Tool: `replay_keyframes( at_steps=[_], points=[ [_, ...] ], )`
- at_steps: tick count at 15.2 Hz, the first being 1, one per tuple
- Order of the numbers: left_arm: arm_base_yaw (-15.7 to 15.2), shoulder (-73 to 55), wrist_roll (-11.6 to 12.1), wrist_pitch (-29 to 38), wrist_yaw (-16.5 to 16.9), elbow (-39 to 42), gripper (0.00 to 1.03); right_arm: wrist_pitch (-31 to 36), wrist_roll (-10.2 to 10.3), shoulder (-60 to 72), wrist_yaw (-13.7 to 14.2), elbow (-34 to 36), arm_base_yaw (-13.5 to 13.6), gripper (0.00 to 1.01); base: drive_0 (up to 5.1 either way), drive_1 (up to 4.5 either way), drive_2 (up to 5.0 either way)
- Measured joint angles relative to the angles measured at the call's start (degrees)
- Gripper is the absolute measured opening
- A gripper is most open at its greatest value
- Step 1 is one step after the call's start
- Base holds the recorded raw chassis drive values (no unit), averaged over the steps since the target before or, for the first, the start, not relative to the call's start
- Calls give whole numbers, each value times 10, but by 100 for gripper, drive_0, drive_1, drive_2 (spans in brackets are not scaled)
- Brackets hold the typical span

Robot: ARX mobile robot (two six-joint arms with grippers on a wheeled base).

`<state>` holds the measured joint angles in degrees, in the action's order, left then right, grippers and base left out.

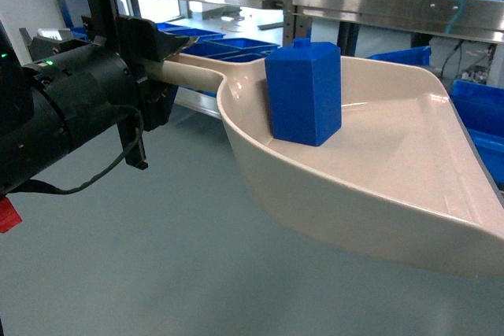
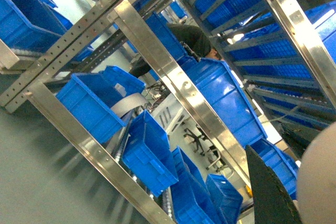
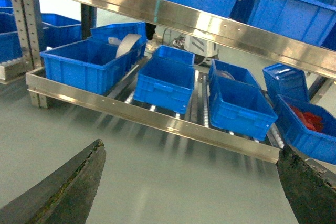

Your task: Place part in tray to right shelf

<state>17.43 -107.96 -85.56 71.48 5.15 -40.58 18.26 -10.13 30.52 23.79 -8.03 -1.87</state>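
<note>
The shelf (image 1: 378, 1) stands behind. The big scoop (image 1: 378, 186) hangs in the air, its handle gripped by the left claw (image 1: 161, 57). The right claw (image 3: 189, 182) is wide and empty. The little blue block (image 1: 303, 92) sits inside; it looks light and hard, and could slide, so carry the scoop by its handle.

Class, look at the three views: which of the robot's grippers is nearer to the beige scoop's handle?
Left. The left gripper is clamped on the tray by its handle, touching it. The right gripper hangs open, facing the shelf; no scoop appears in its view.
</note>
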Motion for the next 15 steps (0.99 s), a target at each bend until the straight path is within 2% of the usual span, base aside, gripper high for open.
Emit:
replay_keyframes(
  at_steps=[15],
  points=[
    [0, 0, 0, 0, -1, 0, 12, 0, 0, 0, 0, 0, 0, 98, -158, -158, -158]
  ],
)
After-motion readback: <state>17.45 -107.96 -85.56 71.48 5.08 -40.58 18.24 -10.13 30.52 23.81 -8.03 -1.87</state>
